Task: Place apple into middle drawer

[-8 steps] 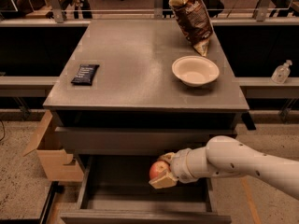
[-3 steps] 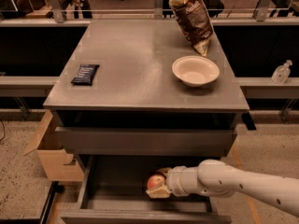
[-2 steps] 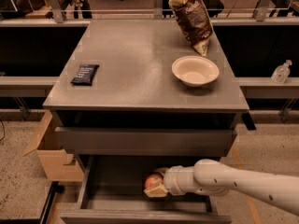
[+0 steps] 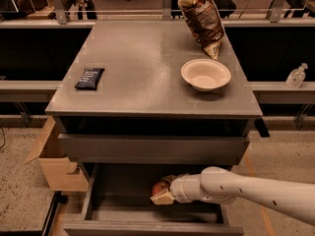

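Observation:
The middle drawer (image 4: pixel 118 195) is pulled open below the cabinet, showing a flat dark inside and low side walls. The upper grey drawer (image 4: pixel 152 149) shows only its front panel. My white arm reaches in from the right, and the gripper (image 4: pixel 165 191) is inside the open drawer, low near its floor. It is shut on the red-orange apple (image 4: pixel 159 188), which shows at the gripper's left end, partly hidden by the fingers (image 4: pixel 163 198).
On the cabinet top (image 4: pixel 142 73) stand a white bowl (image 4: pixel 205 74), a brown chip bag (image 4: pixel 202 17) behind it, and a dark snack packet (image 4: pixel 89 77) at the left. A cardboard box (image 4: pixel 54 163) sits on the floor left of the cabinet. A sanitizer bottle (image 4: pixel 297 76) stands on the right ledge.
The gripper with the apple has moved down and left, deeper into the open drawer. Nothing on the cabinet top has moved.

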`<action>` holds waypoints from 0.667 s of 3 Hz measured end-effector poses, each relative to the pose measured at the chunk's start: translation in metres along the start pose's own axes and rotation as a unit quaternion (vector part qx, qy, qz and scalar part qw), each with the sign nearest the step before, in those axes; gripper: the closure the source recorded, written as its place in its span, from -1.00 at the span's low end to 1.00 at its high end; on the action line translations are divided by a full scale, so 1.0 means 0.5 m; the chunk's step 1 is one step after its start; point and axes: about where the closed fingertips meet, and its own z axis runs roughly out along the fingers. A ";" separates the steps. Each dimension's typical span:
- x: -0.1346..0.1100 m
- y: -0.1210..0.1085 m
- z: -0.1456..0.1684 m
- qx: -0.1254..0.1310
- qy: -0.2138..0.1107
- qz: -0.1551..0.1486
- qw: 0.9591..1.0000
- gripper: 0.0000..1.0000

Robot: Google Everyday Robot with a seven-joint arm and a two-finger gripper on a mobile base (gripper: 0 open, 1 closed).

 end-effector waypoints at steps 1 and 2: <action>0.015 -0.014 0.025 0.009 0.002 0.006 1.000 1.00; 0.014 -0.011 0.026 0.007 0.001 0.006 1.000 0.62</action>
